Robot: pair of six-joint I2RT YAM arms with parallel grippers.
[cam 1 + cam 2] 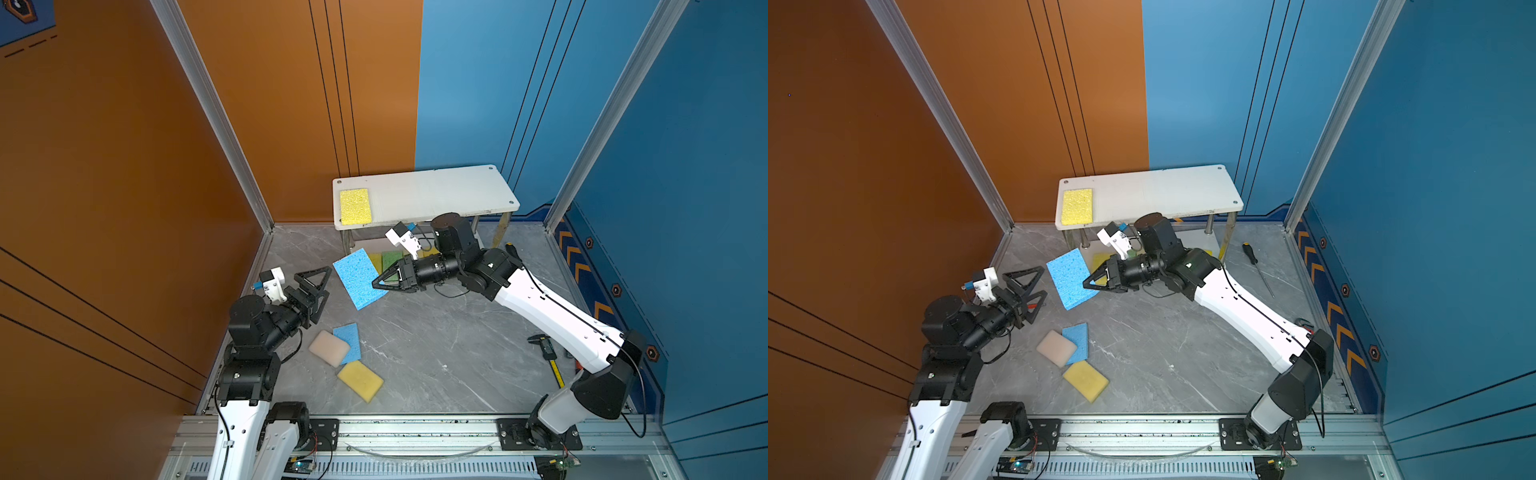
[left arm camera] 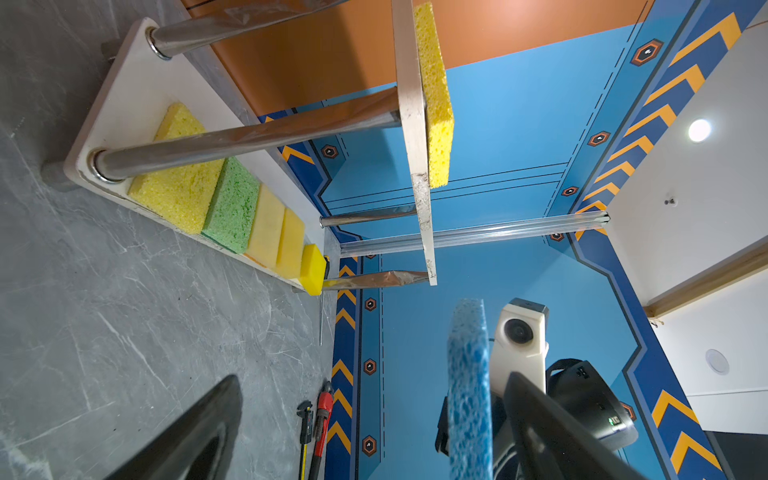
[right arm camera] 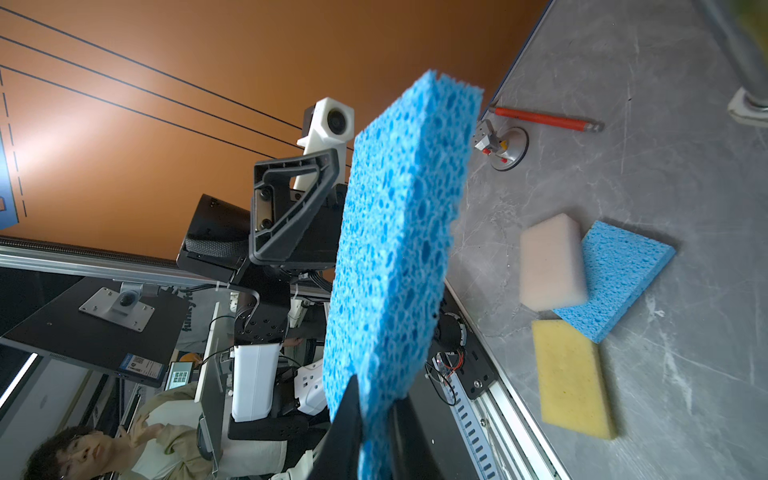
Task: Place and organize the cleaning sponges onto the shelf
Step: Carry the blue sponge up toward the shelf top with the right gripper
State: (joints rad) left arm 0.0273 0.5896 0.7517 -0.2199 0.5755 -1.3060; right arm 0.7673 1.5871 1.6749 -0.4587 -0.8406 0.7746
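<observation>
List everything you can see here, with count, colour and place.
two-tier shelf: one, white boards, chrome posts, at the back wall.
large blue porous sponge: one, blue, held off the table, before the shelf.
yellow porous sponge: one, yellow, left end of the top board.
row of foam sponges: five, yellow, green, pale yellow, two yellow, lower board.
loose sponges: three, whitish-pink pad, small blue sponge, yellow pad, front left of the grey table.
tools: five, screwdriver with black-yellow handle, right of the shelf; dark caliper and red wrench, right edge of the table; red-handled tool and suction cup, left edge.
left gripper: one, black, open, empty.
right gripper: one, black, shut on the large blue porous sponge.
</observation>
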